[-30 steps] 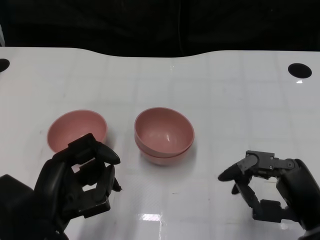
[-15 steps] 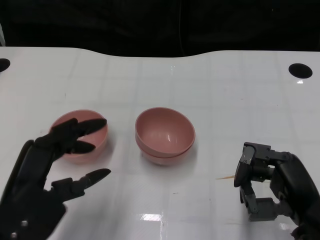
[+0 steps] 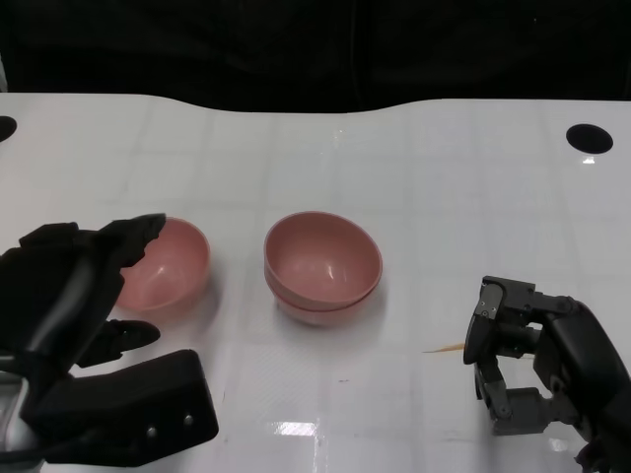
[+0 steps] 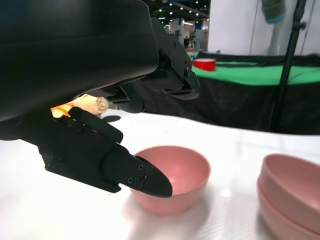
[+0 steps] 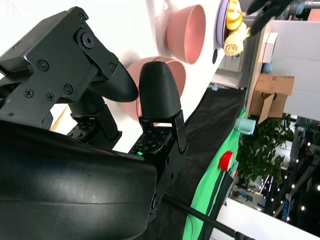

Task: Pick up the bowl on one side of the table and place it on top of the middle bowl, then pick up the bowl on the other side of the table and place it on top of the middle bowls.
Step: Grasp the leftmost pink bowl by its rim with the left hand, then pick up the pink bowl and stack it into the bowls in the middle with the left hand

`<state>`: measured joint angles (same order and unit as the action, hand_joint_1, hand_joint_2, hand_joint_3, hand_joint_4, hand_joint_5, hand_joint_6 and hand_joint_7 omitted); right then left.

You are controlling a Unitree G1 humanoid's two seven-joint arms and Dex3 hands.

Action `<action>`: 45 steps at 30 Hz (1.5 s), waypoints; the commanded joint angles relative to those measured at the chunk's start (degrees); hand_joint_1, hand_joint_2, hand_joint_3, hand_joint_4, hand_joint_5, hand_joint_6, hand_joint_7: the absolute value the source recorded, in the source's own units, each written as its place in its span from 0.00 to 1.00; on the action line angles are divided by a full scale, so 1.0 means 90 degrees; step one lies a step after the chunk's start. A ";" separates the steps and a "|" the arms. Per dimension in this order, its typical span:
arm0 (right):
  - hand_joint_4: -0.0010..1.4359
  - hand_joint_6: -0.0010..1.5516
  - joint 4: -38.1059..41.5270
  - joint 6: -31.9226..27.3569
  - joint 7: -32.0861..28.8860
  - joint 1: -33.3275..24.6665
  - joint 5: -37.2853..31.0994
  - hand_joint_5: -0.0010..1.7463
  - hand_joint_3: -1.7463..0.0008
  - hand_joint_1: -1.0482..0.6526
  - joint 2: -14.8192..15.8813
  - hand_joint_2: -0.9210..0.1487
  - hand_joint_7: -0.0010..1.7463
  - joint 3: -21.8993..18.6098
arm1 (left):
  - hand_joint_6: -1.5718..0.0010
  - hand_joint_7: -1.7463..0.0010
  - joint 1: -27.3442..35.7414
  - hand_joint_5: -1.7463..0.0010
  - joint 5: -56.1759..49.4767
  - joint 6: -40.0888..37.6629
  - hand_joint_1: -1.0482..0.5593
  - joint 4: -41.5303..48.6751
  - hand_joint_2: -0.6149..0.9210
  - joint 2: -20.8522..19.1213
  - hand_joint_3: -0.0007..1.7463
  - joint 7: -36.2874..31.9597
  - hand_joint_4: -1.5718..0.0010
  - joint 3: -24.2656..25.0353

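A single pink bowl (image 3: 168, 261) stands left of centre on the white table (image 3: 444, 197). The middle stack of two pink bowls (image 3: 323, 264) sits beside it. My left hand (image 3: 79, 291) hovers at the single bowl's near left rim with fingers spread and nothing in it. The left wrist view shows that bowl (image 4: 175, 175) just beyond the spread fingers (image 4: 130, 175), apart from them, with the stack (image 4: 292, 192) off to one side. My right hand (image 3: 537, 360) hovers at the near right, fingers curled in on nothing. The right wrist view shows its curled fingers (image 5: 157, 90) before the stack (image 5: 131, 75).
Round black holes sit in the table at the far right (image 3: 590, 138) and far left (image 3: 5, 128). A thin orange sliver (image 3: 444, 348) lies on the table left of the right hand. The table's curved far edge meets a dark backdrop.
My left hand has uncurled and swung left and forward, now covering the single bowl's near left rim. The right hand's fingers curled in a second ago and have stayed so.
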<state>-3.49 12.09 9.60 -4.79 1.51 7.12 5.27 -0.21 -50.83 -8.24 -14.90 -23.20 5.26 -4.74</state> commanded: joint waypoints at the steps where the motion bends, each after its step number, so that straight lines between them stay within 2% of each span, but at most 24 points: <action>1: 0.64 0.52 -0.0111 -0.0084 -0.0024 -0.0034 -0.0050 1.00 0.07 0.57 0.0007 0.61 0.92 -0.0060 | 0.71 1.00 -0.0430 0.88 -0.0375 -0.0202 0.32 0.0583 0.98 -0.0052 0.00 -0.0091 0.71 -0.0297; 11: 0.64 0.52 -0.0178 -0.0158 -0.0060 -0.0077 -0.0158 1.00 0.08 0.57 -0.0042 0.60 0.91 -0.0043 | 0.68 0.99 -0.1458 0.90 -0.0709 -0.0233 0.32 0.2320 0.97 -0.0038 0.00 -0.0436 0.63 -0.1076; 18: 0.64 0.53 -0.0204 -0.0161 -0.0061 -0.0117 -0.0247 1.00 0.10 0.57 -0.0025 0.58 0.89 -0.0035 | 0.64 0.99 -0.2195 0.94 -0.0650 -0.0160 0.35 0.3902 0.98 0.0078 0.01 -0.0610 0.57 -0.1669; 23: 0.64 0.53 -0.0223 -0.0168 -0.0074 -0.0137 -0.0281 1.00 0.12 0.57 -0.0034 0.57 0.89 -0.0024 | 0.62 0.99 -0.2477 0.95 -0.0433 0.0024 0.36 0.4576 1.00 0.0083 0.01 -0.0756 0.52 -0.1840; 24: 0.64 0.53 -0.0229 -0.0162 -0.0090 -0.0147 -0.0296 1.00 0.12 0.57 -0.0050 0.57 0.88 -0.0010 | 0.48 0.95 -0.2593 0.71 -0.0335 0.0139 0.42 0.4869 1.00 0.0093 0.01 -0.0759 0.40 -0.1878; 25: 0.64 0.53 -0.0234 -0.0158 -0.0101 -0.0153 -0.0306 1.00 0.12 0.57 -0.0061 0.57 0.88 0.0000 | 0.34 0.94 -0.2684 0.36 -0.0259 0.0228 0.45 0.5093 0.99 0.0098 0.00 -0.0773 0.44 -0.1912; 27: 0.65 0.53 -0.0246 -0.0157 -0.0122 -0.0159 -0.0321 1.00 0.12 0.57 -0.0077 0.57 0.88 0.0014 | 0.26 0.95 -0.2838 0.13 -0.0189 0.0400 0.48 0.5414 0.99 0.0073 0.01 -0.0893 0.48 -0.2001; 28: 0.65 0.53 -0.0244 -0.0150 -0.0130 -0.0157 -0.0328 1.00 0.12 0.57 -0.0079 0.56 0.88 0.0017 | 0.23 0.94 -0.2891 0.05 -0.0171 0.0451 0.48 0.5507 1.00 0.0064 0.02 -0.0960 0.50 -0.2037; 29: 0.65 0.53 -0.0241 -0.0144 -0.0134 -0.0156 -0.0334 1.00 0.12 0.57 -0.0081 0.56 0.88 0.0018 | 0.23 0.94 -0.2933 0.03 -0.0154 0.0489 0.49 0.5582 1.00 0.0058 0.03 -0.1013 0.50 -0.2066; 31: 0.65 0.53 -0.0239 -0.0140 -0.0137 -0.0156 -0.0339 1.00 0.12 0.57 -0.0084 0.56 0.87 0.0017 | 0.22 0.94 -0.2980 0.01 -0.0117 0.0523 0.49 0.5668 1.00 0.0051 0.03 -0.1074 0.50 -0.2107; 35: 0.65 0.53 -0.0109 -0.0172 -0.0256 -0.0070 -0.0291 1.00 0.13 0.57 -0.0233 0.56 0.86 -0.0011 | 0.22 0.92 -0.3261 0.00 -0.0037 0.0773 0.50 0.5877 1.00 0.0015 0.06 -0.1664 0.50 -0.2095; 36: 0.65 0.53 -0.0097 -0.0172 -0.0267 -0.0066 -0.0299 1.00 0.13 0.57 -0.0246 0.56 0.86 -0.0012 | 0.30 0.75 -0.3293 0.00 -0.0006 0.0816 0.50 0.5916 1.00 0.0007 0.06 -0.1736 0.49 -0.2103; 37: 0.65 0.53 -0.0090 -0.0172 -0.0273 -0.0063 -0.0311 1.00 0.13 0.57 -0.0253 0.56 0.86 -0.0012 | 0.44 0.49 -0.3315 0.00 0.0020 0.0842 0.50 0.5949 1.00 0.0001 0.07 -0.1776 0.50 -0.2114; 38: 0.65 0.53 -0.0076 -0.0181 -0.0292 -0.0055 -0.0336 1.00 0.13 0.57 -0.0262 0.56 0.86 -0.0013 | 0.50 0.40 -0.3350 0.00 0.0053 0.0871 0.49 0.5920 1.00 -0.0022 0.07 -0.1807 0.50 -0.2101; 39: 0.65 0.53 -0.0056 -0.0162 -0.0307 -0.0052 -0.0360 1.00 0.13 0.57 -0.0265 0.56 0.86 -0.0013 | 0.54 0.36 -0.3363 0.00 0.0073 0.0867 0.48 0.5832 1.00 -0.0047 0.08 -0.1837 0.50 -0.2074; 41: 0.65 0.53 -0.0040 -0.0134 -0.0327 -0.0059 -0.0381 1.00 0.12 0.57 -0.0267 0.56 0.86 -0.0005 | 0.49 0.55 -0.3352 0.00 0.0104 0.0825 0.48 0.5604 1.00 -0.0093 0.07 -0.1840 0.52 -0.2014; 42: 0.65 0.53 -0.0047 -0.0130 -0.0322 -0.0073 -0.0369 1.00 0.12 0.57 -0.0268 0.56 0.86 0.0000 | 0.47 0.58 -0.3332 0.00 0.0093 0.0807 0.48 0.5481 1.00 -0.0123 0.06 -0.1866 0.52 -0.2000; 43: 0.65 0.53 -0.0056 -0.0128 -0.0330 -0.0090 -0.0379 1.00 0.12 0.57 -0.0269 0.56 0.86 0.0006 | 0.49 0.48 -0.3312 0.00 0.0092 0.0812 0.48 0.5365 0.99 -0.0155 0.05 -0.1913 0.51 -0.1987; 44: 0.65 0.53 -0.0071 -0.0135 -0.0362 -0.0107 -0.0436 1.00 0.12 0.57 -0.0259 0.56 0.86 0.0017 | 0.62 0.06 -0.3290 0.00 0.0111 0.0869 0.52 0.5232 0.98 -0.0187 0.01 -0.2011 0.48 -0.1955; 45: 0.65 0.53 -0.0080 -0.0139 -0.0373 -0.0114 -0.0479 1.00 0.12 0.57 -0.0243 0.56 0.86 0.0026 | 0.62 0.05 -0.3272 0.00 0.0138 0.0915 0.52 0.5102 0.98 -0.0204 0.01 -0.2092 0.48 -0.1918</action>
<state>-3.89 10.82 6.82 -5.38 -2.18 4.80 5.90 -29.55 -49.96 -0.46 33.05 -23.63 -11.59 -23.02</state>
